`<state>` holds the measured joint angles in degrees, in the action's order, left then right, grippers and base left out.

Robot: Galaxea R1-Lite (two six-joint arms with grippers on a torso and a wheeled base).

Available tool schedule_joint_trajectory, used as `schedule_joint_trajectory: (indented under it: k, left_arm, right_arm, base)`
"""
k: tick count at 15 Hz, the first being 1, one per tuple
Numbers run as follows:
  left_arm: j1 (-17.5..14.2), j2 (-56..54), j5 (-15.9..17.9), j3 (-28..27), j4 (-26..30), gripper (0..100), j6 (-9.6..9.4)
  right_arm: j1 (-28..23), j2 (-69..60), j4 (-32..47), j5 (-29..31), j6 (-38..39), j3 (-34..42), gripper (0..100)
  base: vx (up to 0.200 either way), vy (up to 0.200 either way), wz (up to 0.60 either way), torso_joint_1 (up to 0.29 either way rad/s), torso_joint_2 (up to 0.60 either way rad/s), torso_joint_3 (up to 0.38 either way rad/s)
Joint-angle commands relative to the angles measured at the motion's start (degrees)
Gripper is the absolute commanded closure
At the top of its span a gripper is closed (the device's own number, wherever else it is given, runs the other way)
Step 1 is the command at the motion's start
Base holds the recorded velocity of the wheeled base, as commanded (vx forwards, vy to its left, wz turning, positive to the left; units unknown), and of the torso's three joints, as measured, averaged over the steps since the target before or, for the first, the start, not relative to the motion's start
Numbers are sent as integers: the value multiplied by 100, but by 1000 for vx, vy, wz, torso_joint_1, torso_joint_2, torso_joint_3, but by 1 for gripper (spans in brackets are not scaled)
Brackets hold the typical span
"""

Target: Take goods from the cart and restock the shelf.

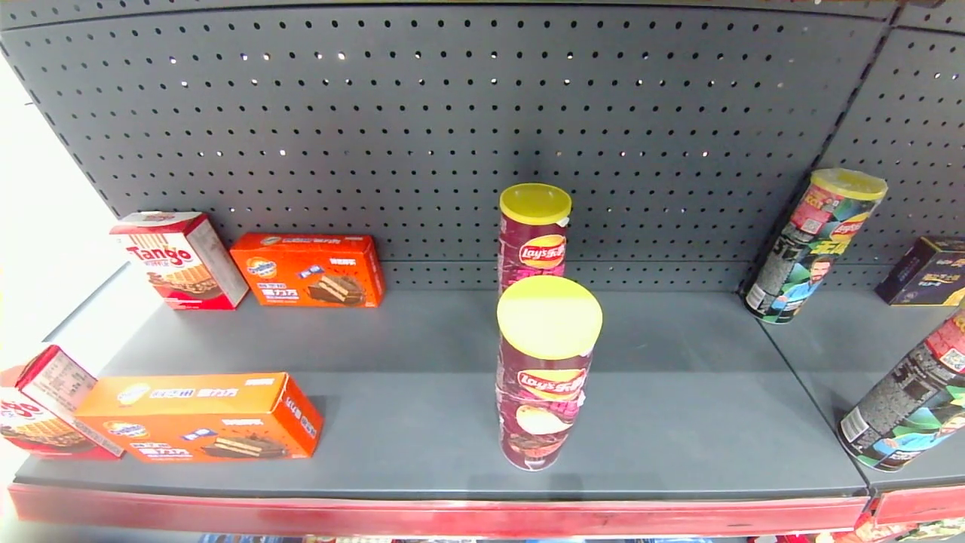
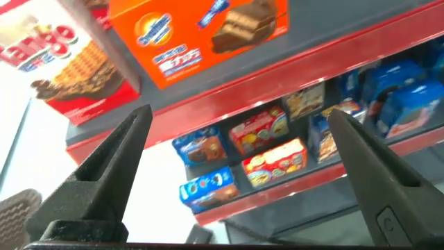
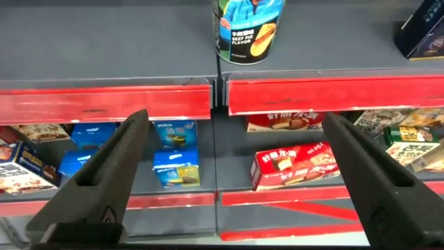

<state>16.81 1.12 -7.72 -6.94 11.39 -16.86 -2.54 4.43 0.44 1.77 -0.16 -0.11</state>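
We judge ourselves between items: left gripper (image 2: 237,114) and right gripper (image 3: 234,117) sit before the shelf (image 1: 678,407), jaws released, empty. A chip can (image 1: 549,373) stands mid-shelf (a second chip can (image 1: 534,234) directly behind). Next we need the cart, to fetch more.

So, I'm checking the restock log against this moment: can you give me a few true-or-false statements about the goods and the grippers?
1. The front chip can and the rear chip can both stand upright with yellow lids on. True.
2. The left gripper holds a can. False: it is open and empty.
3. The right gripper is open. True.
4. The front orange box lies to the right of the cans. False: it lies to their left.
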Motion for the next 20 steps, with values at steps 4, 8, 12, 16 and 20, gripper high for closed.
schedule_joint_trajectory:
  k: [4,8,12,16,20]
  left_arm:
    - [-749,1022,-213,-18,39,0,728]
    - [-2279,1171,-441,8,30,0,965]
    - [-2358,442,1633,439,-822,0,1203]
    - [-2200,450,1396,588,-1191,0,1317]
    - [-1699,-95,1361,658,-1411,0,1273]
  right_arm:
    - [-1,-3,0,-1,-2,2,0]
    - [-1,-3,0,-1,-2,2,0]
    - [-1,-3,0,-1,-2,2,0]
    - [-1,-3,0,-1,-2,2,0]
    - [-1,-3,0,-1,-2,2,0]
  base:
    - [0,0,0,0,0,0]
    - [0,0,0,0,0,0]
    - [0,0,0,0,0,0]
    - [0,0,0,0,0,0]
    - [0,0,0,0,0,0]
